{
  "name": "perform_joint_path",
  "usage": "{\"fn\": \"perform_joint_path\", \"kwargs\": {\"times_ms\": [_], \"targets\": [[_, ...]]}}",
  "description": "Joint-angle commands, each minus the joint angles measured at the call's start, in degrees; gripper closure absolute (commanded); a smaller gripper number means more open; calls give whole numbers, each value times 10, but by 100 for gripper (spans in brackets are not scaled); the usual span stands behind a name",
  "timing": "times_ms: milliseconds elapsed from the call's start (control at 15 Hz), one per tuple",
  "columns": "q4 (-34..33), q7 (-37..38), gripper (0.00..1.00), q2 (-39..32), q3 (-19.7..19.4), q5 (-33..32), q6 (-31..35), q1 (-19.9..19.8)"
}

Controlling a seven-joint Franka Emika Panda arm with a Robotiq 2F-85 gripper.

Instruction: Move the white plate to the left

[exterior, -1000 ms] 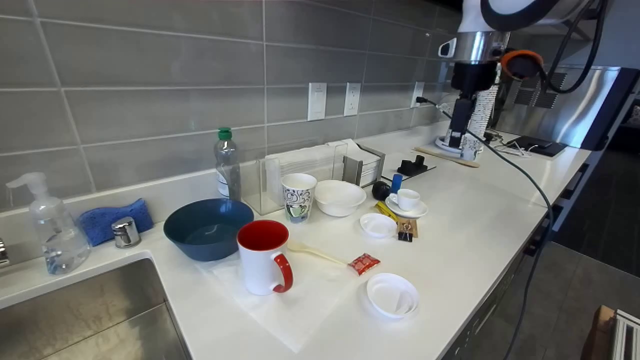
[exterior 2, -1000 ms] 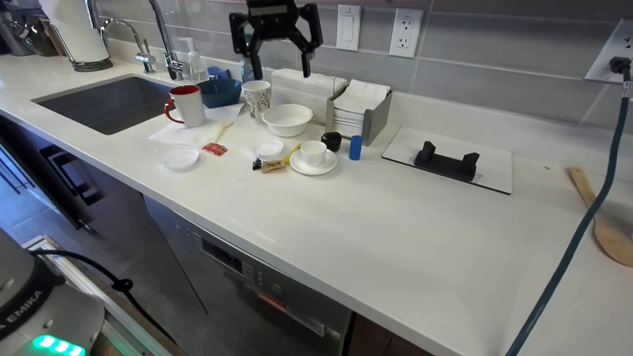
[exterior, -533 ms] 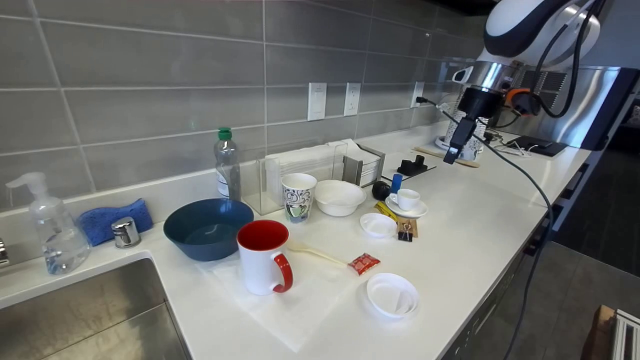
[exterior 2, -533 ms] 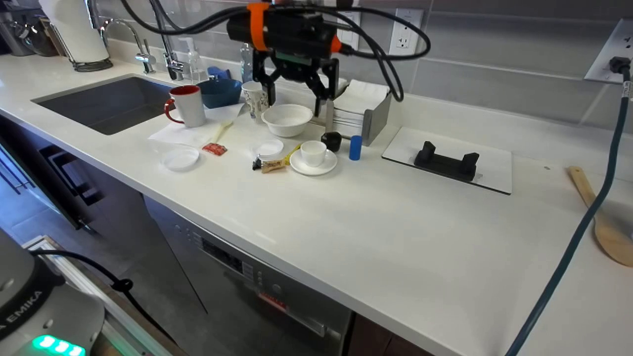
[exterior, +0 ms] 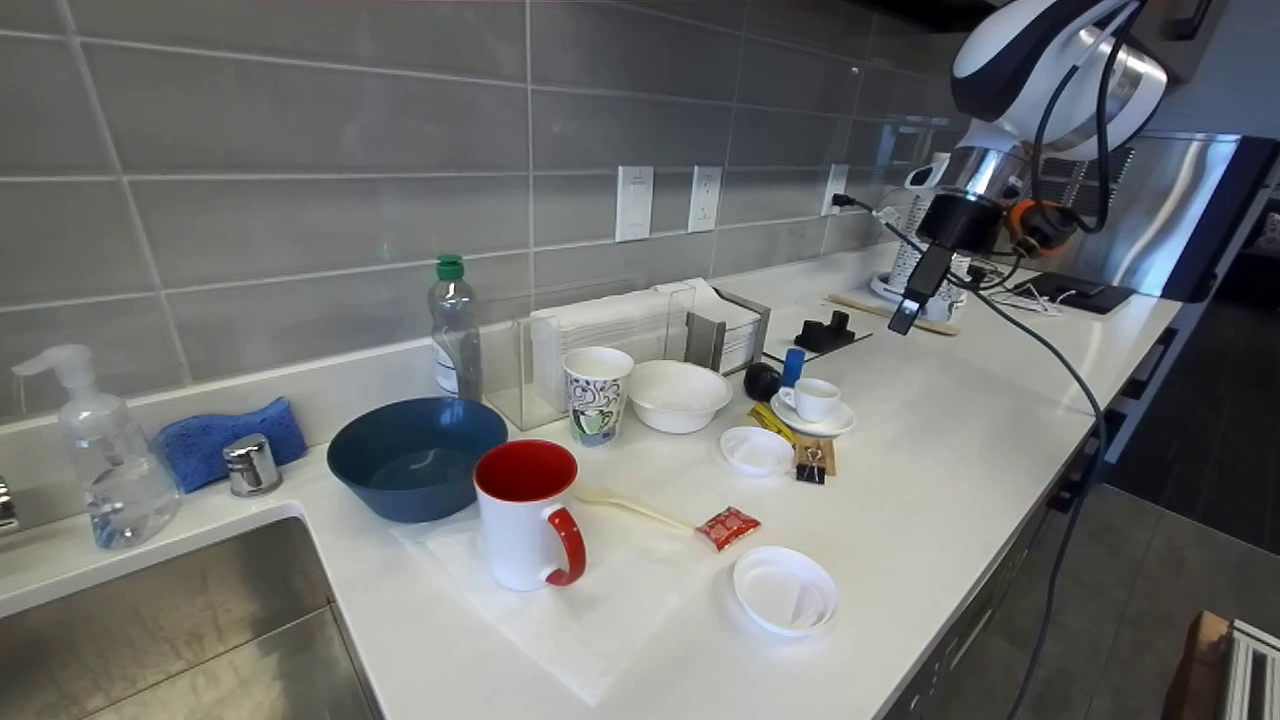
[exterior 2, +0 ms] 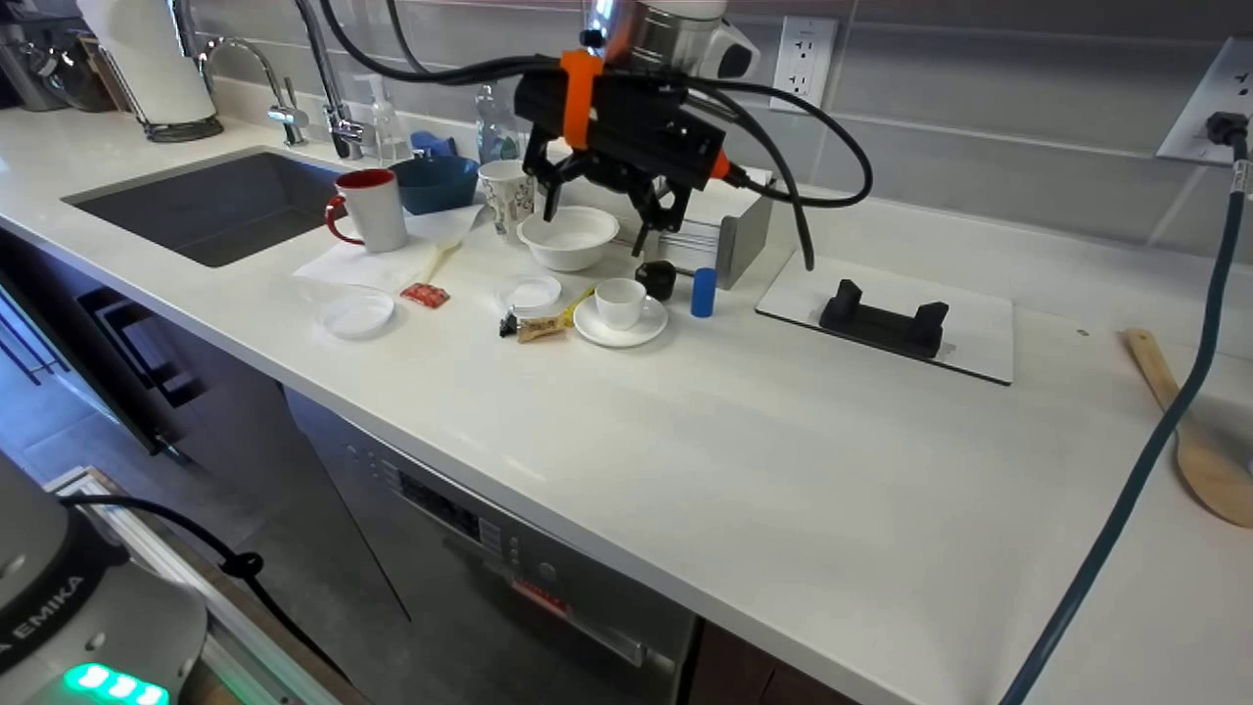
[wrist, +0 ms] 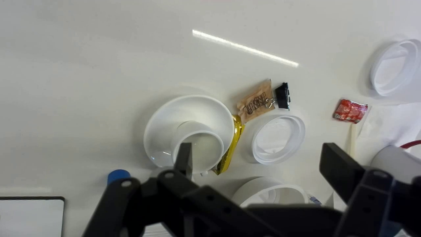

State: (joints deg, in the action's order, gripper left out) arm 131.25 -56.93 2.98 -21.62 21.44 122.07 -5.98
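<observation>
My claw [exterior 2: 593, 235], spread wide and empty, hangs above the counter [exterior 2: 685, 441]; the white plate [exterior: 680, 397] (deep as a bowl) stands beside the patterned cup [exterior: 597, 395]. Best, I judge, to lower one finger inside its rim.

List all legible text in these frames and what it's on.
"A EMIKA" on the robot base, cut off by the picture's left edge.
Brown wrapper: lettering too blurred to read.
Red packet: print too blurred to read.
Green-capped bottle: label too small to read.
Dishwasher: panel markings and red sticker too small to read.
</observation>
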Motion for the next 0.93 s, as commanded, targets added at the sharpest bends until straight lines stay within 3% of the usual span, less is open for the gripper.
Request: {"fn": "perform_joint_path", "kwargs": {"times_ms": [0,400,867], "targets": [[-2,0,0,-1,25,1,-2,-26],[-84,-38,0,-120,19,105,-17,-77],[-185,-89,0,-255,71,206,-70,-166]]}}
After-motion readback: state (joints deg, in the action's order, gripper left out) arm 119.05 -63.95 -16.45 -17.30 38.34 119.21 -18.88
